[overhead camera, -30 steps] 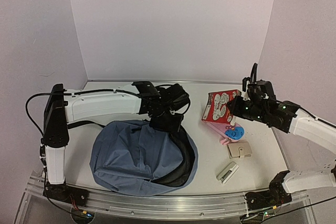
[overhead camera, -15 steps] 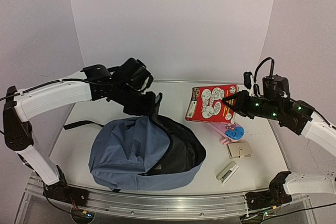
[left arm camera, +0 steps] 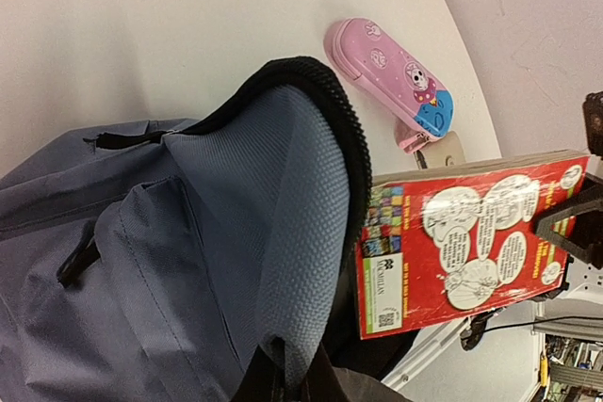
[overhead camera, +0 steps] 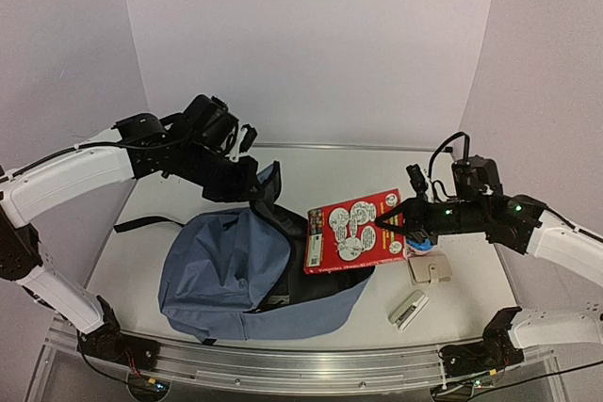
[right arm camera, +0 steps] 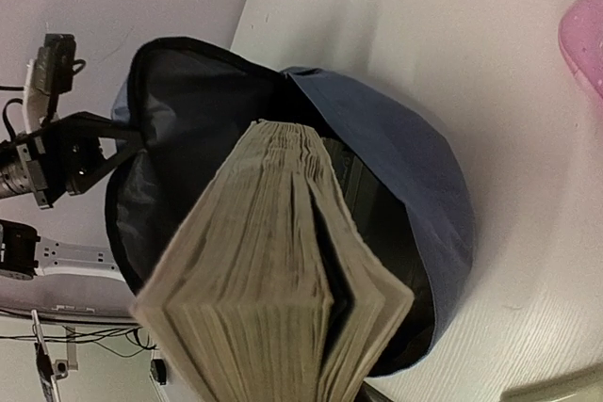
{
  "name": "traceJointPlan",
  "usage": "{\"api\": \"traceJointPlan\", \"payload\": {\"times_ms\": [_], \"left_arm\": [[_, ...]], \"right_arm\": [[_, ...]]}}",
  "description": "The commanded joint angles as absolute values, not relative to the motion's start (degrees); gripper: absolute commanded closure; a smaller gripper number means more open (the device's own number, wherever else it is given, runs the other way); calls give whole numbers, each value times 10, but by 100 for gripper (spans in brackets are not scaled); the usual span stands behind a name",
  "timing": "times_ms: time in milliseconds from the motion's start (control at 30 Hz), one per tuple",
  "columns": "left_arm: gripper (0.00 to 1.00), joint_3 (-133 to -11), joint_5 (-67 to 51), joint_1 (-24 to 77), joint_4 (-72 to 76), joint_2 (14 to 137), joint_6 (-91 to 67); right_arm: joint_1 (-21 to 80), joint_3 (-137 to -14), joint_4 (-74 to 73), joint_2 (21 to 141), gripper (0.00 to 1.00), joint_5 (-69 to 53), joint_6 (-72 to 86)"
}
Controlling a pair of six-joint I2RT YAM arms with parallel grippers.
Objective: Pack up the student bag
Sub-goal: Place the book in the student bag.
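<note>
– Student bag point(overhead camera: 226, 270), big dusty-blue fabric backpack, near left on the table point(overhead camera: 377, 171): why is its flap point(left arm camera: 292, 195) up?
– Left gripper point(overhead camera: 256, 184) pinches the flap, holding the mouth point(right arm camera: 179, 138) wide, so the right gripper point(overhead camera: 391, 223), clamped on a thick red paperback book point(overhead camera: 353, 233), can slide it in.

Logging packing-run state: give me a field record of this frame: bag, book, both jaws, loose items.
bag: on table, mouth open, flap lifted
left jaws: shut on bag flap, holding it up
right jaws: shut on book
book: red, in the air at bag mouth, most of it outside
loose items: pink pencil case, wallet, stapler, all on table right of bag
</note>
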State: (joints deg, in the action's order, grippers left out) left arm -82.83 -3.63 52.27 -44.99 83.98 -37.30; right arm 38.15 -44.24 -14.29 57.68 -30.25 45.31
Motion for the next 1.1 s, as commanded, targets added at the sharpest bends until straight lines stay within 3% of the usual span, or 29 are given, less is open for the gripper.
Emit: {"api": "traceJointPlan", "payload": {"times_ms": [0, 433, 1000, 1067], "left_arm": [[100, -827, -51, 519, -403, 798, -364], [100, -810, -58, 518, -383, 787, -360], [100, -784, -68, 515, -357, 781, -358], [100, -786, -70, 515, -357, 782, -357]], "right_arm": [[407, -422, -5, 605, 100, -318, 506], [467, -426, 210, 744, 100, -286, 590], [582, -601, 291, 1086, 100, -183, 598], [588, -623, 291, 1118, 94, -177, 599]]}}
